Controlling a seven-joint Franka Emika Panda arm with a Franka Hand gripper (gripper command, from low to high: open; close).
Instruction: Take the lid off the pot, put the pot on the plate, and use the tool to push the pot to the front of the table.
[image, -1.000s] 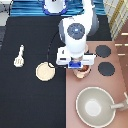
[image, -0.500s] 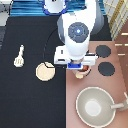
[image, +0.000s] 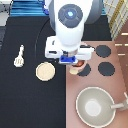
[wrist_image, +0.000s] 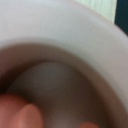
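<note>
My gripper (image: 71, 59) hangs high over the left edge of the stove board, lifting the pot (image: 79, 65) by its rim. Only a reddish and tan sliver of the pot shows under the hand. In the wrist view the pot's pale inner wall (wrist_image: 85, 45) fills the picture from very close, with its reddish-orange contents (wrist_image: 20, 112) at one corner. No lid covers the pot there, and the lid is out of sight. The cream plate (image: 46, 71) lies on the black table (image: 30, 102), to the exterior view's left of the hand. The white spatula (image: 19, 56) lies further left.
The pinkish-brown stove board (image: 117, 85) fills the exterior view's right side, with black burners (image: 103, 50) near the hand. A large grey-beige sink basin with a tap sits at the bottom right.
</note>
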